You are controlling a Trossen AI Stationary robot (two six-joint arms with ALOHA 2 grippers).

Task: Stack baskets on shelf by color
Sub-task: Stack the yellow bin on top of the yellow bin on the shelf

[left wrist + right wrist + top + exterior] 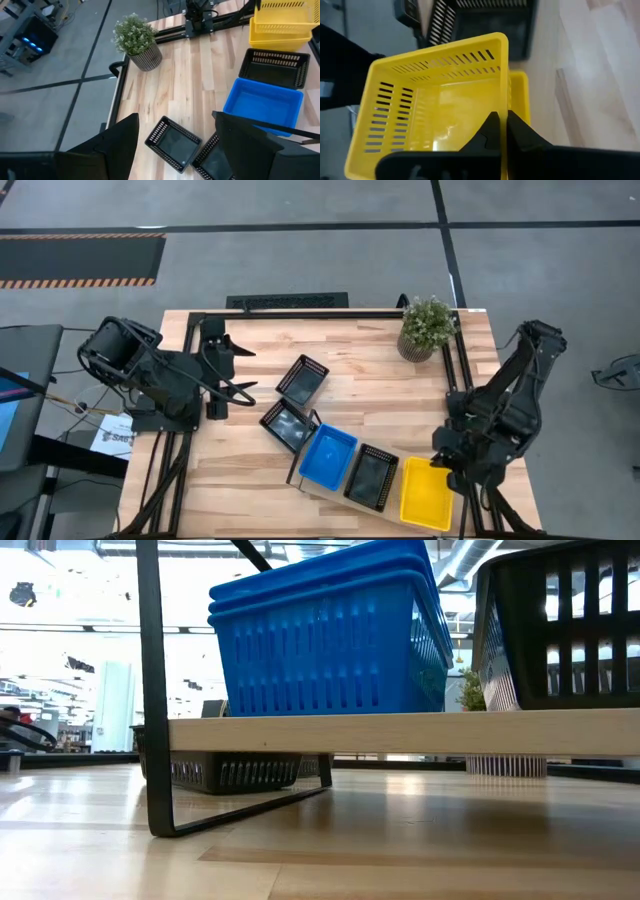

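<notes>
— Nearest me, the right pincer (pixel 501 131) pinches the top yellow basket's (pixel 437 102) wall, over the yellow stack on the shelf (pixel 330 492).
— And left?
— I see the left pincer (pixel 247 389) spread above the surface (pixel 370 385) (two black baskets (pixel 301 379) lie loose there).

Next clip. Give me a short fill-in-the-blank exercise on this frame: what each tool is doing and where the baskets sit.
1. The right tool is shut on the wall of a ____ basket.
2. On the shelf, the middle basket is ____ in colour.
3. Off the shelf, ____ black baskets lie on the table.
4. The left tool is open and holds ____.

Missing words: yellow; black; two; nothing
</notes>
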